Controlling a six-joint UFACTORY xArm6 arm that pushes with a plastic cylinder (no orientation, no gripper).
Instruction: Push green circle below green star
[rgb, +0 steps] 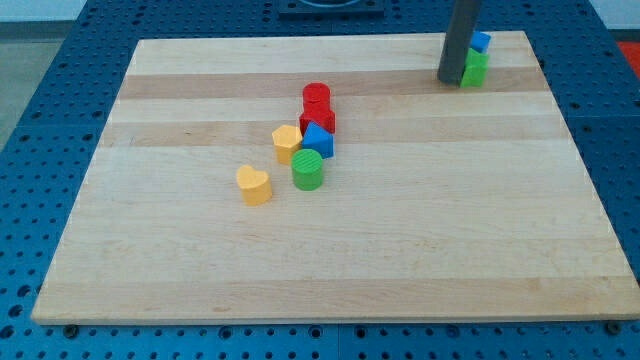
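The green circle (308, 171) lies left of the board's middle, at the bottom of a cluster of blocks. The green star (475, 69) sits near the board's top right corner, partly hidden by my rod. My tip (451, 81) rests on the board right against the green star's left side, far to the upper right of the green circle.
A blue block (481, 43) sits just above the green star. In the cluster are a red cylinder (316, 97), a second red block (319, 121), a blue block (318, 139) and a yellow block (287, 143). A yellow heart (254, 185) lies lower left. The wooden board (400, 240) has blue perforated table around it.
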